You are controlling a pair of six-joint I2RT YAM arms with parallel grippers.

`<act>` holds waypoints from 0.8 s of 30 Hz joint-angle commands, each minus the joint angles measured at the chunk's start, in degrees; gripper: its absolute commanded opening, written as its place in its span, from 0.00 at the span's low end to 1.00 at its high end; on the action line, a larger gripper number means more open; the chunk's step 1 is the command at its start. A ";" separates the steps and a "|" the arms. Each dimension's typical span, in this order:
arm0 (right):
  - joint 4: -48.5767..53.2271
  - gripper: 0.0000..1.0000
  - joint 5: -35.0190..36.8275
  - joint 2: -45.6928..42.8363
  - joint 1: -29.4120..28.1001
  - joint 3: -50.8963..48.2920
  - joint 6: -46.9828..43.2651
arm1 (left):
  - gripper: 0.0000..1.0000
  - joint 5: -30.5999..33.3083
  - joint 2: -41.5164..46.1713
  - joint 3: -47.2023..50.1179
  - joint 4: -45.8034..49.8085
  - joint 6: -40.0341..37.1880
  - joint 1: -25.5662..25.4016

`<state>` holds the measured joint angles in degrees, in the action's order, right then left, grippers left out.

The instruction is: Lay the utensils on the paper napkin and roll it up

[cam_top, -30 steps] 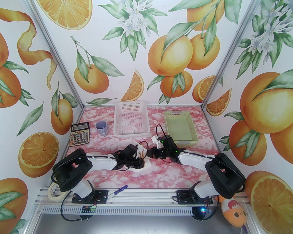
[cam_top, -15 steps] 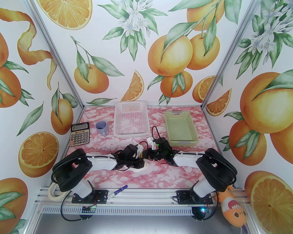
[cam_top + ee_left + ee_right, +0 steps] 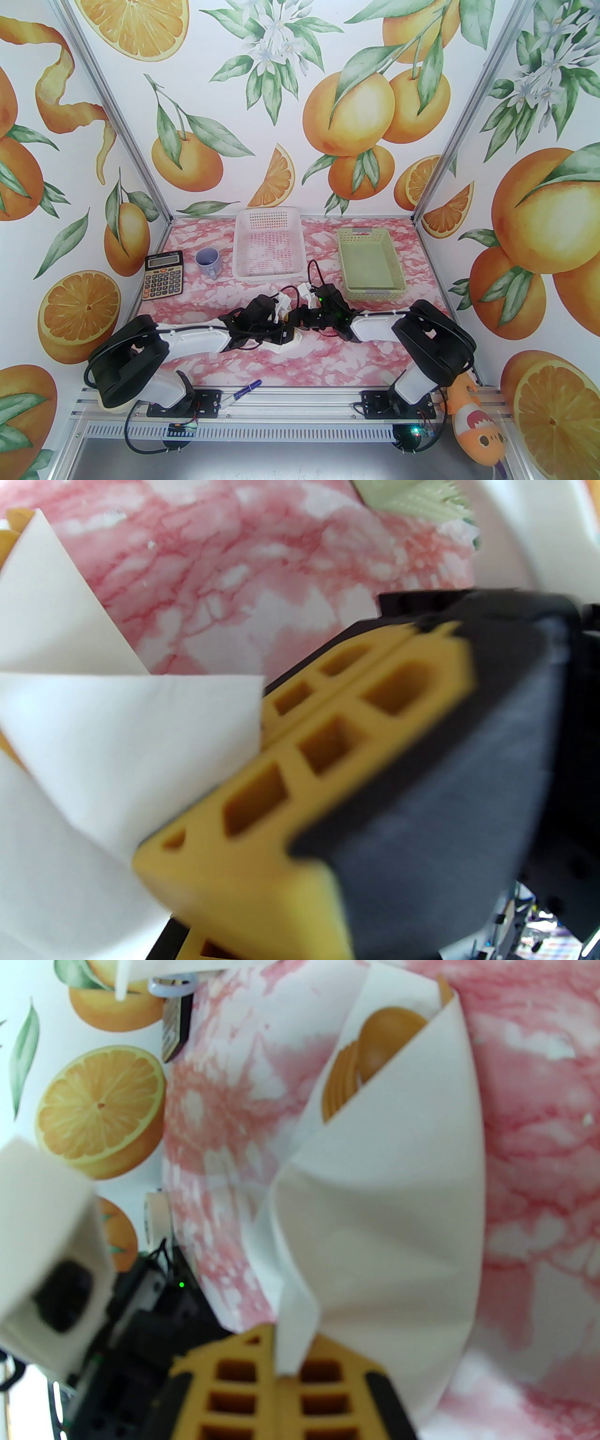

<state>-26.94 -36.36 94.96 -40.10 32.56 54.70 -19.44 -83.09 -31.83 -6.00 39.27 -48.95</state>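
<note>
On the pink table, near the middle, the paper napkin folds around the utensils. The right gripper pinches its edge tight. We cannot tell if the left gripper is gripping. A hard pull may rip it or spill them.

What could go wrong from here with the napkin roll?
1. The spoon and fork heads poke from the open end of the loosely folded paper napkin; they might slide out during rolling.
2. The right end effector pinches just a thin napkin fold, which could tear or slip free.
3. The left end effector sits very close to it, so the two might bump.
</note>
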 commanded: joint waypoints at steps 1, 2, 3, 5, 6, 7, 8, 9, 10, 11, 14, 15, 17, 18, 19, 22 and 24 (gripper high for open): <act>-1.45 0.03 0.86 1.27 -1.05 1.72 0.37 | 0.14 1.55 3.21 1.80 2.26 0.77 1.00; -1.37 0.03 0.91 1.49 -1.25 1.94 0.40 | 0.14 1.67 4.26 2.39 2.43 0.96 1.26; -1.32 0.03 0.99 1.71 -1.39 2.16 0.39 | 0.14 1.65 5.26 3.01 2.57 1.07 1.68; -1.27 0.03 1.11 2.22 -1.78 2.58 0.41 | 0.15 1.68 7.42 4.16 3.12 1.33 2.80; -1.27 0.03 1.11 2.46 -1.96 2.76 0.39 | 0.16 1.55 8.77 4.89 3.36 1.50 3.58; -1.27 0.03 1.11 2.66 -2.13 2.91 0.50 | 0.17 1.35 10.05 5.53 3.47 1.64 4.35; -1.27 0.03 1.11 2.90 -2.30 3.08 0.50 | 0.19 1.06 11.63 6.28 3.63 1.77 5.31; -1.27 0.04 1.11 3.16 -2.44 3.26 0.50 | 0.21 0.78 13.24 7.11 3.64 1.94 6.41; -1.36 0.04 1.11 3.36 -2.57 3.38 0.50 | 0.22 0.37 14.63 7.82 3.67 2.13 7.41; -1.36 0.04 1.07 3.65 -2.71 3.54 0.50 | 0.24 -0.06 16.10 8.54 3.78 2.22 8.71; -1.88 0.05 0.94 4.92 -3.19 3.96 0.67 | 0.29 -1.32 19.45 10.29 3.77 2.70 12.39; -2.20 0.05 0.85 5.35 -3.44 4.09 0.80 | 0.31 -1.80 20.21 10.80 3.52 2.97 13.46; -3.29 0.05 0.76 6.30 -3.71 4.07 1.26 | 0.34 -2.78 21.20 11.64 2.64 3.65 15.32; -3.95 0.06 0.68 6.78 -3.81 4.09 1.58 | 0.36 -3.12 21.60 12.08 1.96 4.09 16.03; -4.17 0.07 0.63 7.24 -3.98 4.14 1.79 | 0.38 -3.23 21.94 12.38 1.65 4.40 16.84; -7.06 0.08 0.20 8.84 -4.59 4.27 2.72 | 0.44 -3.00 23.56 13.43 -0.12 5.98 19.14; -8.48 0.09 -0.19 10.14 -4.98 4.44 3.50 | 0.50 -2.88 24.28 14.44 -1.91 8.15 20.42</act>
<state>-30.85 -36.03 103.20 -44.25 35.88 56.73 -21.50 -60.53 -18.74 -3.81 44.69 -29.93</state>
